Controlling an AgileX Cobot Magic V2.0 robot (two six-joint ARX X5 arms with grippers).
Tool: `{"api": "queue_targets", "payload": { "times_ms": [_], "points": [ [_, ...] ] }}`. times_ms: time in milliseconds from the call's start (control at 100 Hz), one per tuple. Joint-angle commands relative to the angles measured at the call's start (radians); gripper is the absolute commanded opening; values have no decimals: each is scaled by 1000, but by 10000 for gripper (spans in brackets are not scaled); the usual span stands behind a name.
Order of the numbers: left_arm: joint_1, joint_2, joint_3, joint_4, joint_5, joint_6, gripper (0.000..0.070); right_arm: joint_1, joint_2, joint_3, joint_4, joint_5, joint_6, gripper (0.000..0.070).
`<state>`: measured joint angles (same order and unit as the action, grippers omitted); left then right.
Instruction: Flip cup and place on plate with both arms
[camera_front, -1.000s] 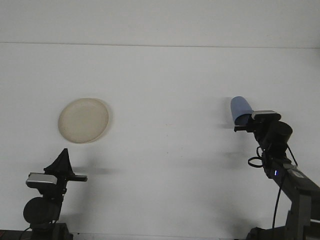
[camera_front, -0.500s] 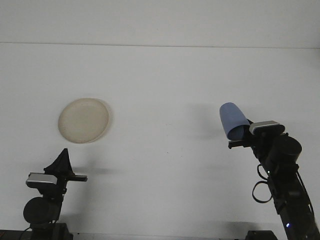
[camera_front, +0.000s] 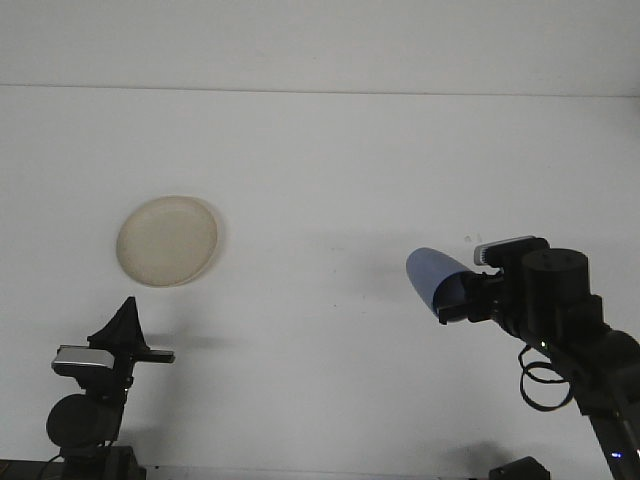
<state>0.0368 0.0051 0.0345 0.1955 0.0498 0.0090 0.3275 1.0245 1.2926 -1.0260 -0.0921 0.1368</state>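
Nearest, at the lower left, the left gripper hangs low with its dark fingers drawn to a point — holding nothing. On the right, the right gripper clamps the blue cup, which juts tilted toward the left above the white table. Farther back on the left lies the cream plate, well apart from the cup.

The cup is plain blue, the plate plain cream, the tabletop white, both arms black.
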Motion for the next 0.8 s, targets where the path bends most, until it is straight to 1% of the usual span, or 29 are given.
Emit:
{"api": "queue_targets", "payload": {
  "times_ms": [0,70,520,790],
  "points": [
    [0,-2,-19,15,-5,-1,11,34,65,63,-38,23,16,3],
    [0,-2,-19,15,-5,-1,11,73,135,111,-77,41,3,3],
    [0,-2,-19,15,-5,-1,11,278,616,359,-267,41,-113,3],
    [0,-2,-19,15,-5,-1,11,388,748,385,-283,41,-134,3]
  ]
}}
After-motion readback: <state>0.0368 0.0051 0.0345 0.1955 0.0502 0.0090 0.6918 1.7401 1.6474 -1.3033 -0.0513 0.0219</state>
